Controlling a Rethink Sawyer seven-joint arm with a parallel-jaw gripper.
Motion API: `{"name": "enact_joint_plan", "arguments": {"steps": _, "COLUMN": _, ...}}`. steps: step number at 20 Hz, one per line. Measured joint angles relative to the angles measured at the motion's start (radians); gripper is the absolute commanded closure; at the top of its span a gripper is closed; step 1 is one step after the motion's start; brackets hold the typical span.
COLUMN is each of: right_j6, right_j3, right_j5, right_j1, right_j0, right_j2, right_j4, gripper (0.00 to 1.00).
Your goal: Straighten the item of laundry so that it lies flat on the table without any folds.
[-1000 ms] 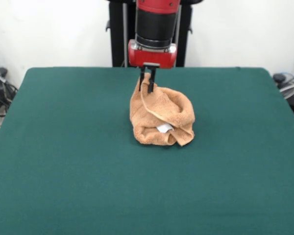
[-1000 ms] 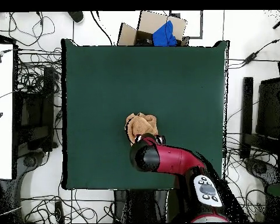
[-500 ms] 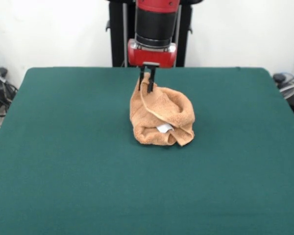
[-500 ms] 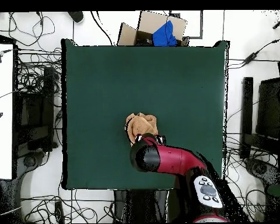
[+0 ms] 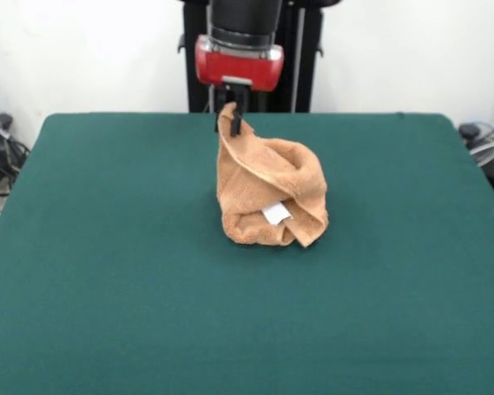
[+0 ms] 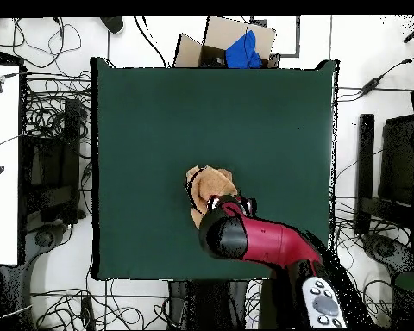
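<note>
The light orange-brown towel sits crumpled in a heap near the middle of the dark green table, with its small white tag showing at the front. My gripper is shut on the towel's upper left corner and holds that corner pulled up into a peak above the heap. In the overhead view the arm covers part of the towel, and the gripper itself is hidden under the arm.
The robot's black pedestal stands behind the table's far edge. Cables and equipment lie on the floor beside the table. A cardboard box with a blue item sits past the table's edge in the overhead view.
My gripper has risen and shifted slightly left in the front view, drawing the towel's corner up into a taller peak. The rest of the heap stays in place.
</note>
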Motion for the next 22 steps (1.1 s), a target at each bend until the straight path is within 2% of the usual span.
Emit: {"name": "enact_joint_plan", "arguments": {"steps": 22, "right_j6": 0.000, "right_j3": 0.050, "right_j5": 0.208, "right_j1": -0.244, "right_j0": -0.168, "right_j2": 0.091, "right_j4": -0.001, "gripper": 1.00}}
